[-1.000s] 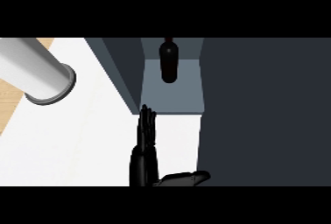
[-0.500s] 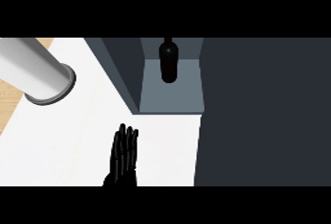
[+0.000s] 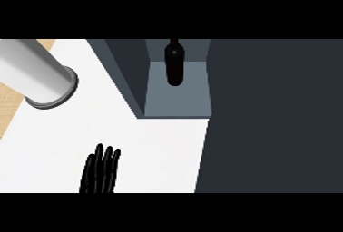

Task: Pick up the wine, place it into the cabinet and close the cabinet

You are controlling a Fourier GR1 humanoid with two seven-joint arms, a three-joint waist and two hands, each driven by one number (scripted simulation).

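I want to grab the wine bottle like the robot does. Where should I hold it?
Probably round its wide body, below the thin neck, which gives fingers less to wrap. The wine bottle stands in the open cabinet with a wall to its left, so come from the open front. The hand is above the counter, open.

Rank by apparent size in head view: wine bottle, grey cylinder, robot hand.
1. grey cylinder, largest, cut off by the edge.
2. robot hand, only fingers showing.
3. wine bottle, unsure against the robot hand.
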